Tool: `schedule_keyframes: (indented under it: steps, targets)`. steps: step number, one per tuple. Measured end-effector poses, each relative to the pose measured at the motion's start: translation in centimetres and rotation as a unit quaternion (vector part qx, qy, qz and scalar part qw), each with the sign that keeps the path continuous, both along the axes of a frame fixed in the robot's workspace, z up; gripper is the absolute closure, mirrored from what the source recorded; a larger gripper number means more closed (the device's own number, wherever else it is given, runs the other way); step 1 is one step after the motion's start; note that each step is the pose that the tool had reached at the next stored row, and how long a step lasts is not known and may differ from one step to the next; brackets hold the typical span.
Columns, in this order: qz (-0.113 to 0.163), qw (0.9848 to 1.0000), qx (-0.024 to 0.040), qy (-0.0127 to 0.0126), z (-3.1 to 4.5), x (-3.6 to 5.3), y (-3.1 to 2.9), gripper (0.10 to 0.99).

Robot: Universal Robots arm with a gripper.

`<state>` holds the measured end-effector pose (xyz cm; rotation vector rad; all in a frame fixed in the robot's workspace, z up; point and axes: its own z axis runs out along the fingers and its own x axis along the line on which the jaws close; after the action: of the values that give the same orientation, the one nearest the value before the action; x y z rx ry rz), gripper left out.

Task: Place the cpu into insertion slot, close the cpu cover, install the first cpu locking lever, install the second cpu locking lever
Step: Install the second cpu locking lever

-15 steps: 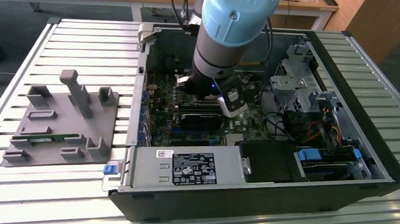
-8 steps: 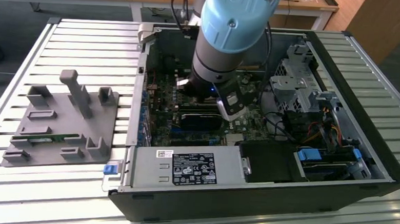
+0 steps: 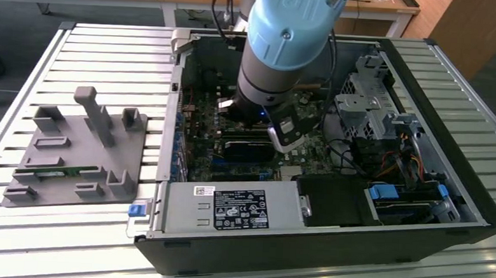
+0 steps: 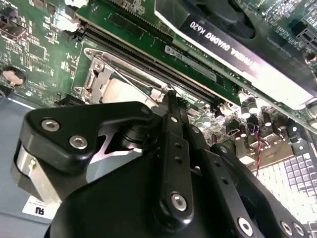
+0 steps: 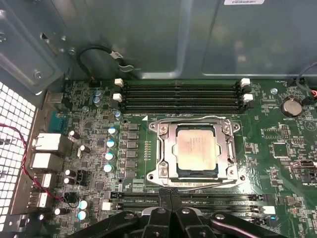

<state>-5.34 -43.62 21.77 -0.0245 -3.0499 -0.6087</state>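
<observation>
In the first wrist view the cpu (image 5: 196, 150), a dull silver square, lies in the insertion slot (image 5: 198, 173) on the green motherboard. The cpu cover (image 5: 166, 148), a silver frame, lies flat around the chip. Thin wire levers run along two sides of the frame. My gripper (image 5: 170, 193) is shut with nothing between its fingertips. It hovers just off one edge of the socket. The second wrist view has the black gripper (image 4: 171, 99) in front of the socket, with part of the cpu (image 4: 119, 91) showing past it. In the exterior view the gripper (image 3: 284, 138) reaches down into the open computer case.
Long black memory slots (image 5: 181, 96) run beside the socket, with capacitors (image 5: 110, 148) on another side. A black graphics card (image 4: 237, 34) lies close by. The power supply (image 3: 231, 208), drive cage (image 3: 369, 107) and cables crowd the case. A grey fixture plate (image 3: 77, 149) sits at the exterior view's left.
</observation>
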Motion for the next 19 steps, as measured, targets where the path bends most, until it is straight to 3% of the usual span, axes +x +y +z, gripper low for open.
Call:
schedule_keyframes:
  steps: [10, 19]
  targets:
    - [-0.001, 1.0, 0.0012, 0.0001, -1.38, -0.51, 0.0, 0.98]
    - [-0.001, 1.0, 0.0019, 0.0001, -1.86, -0.74, 0.17, 0.98]
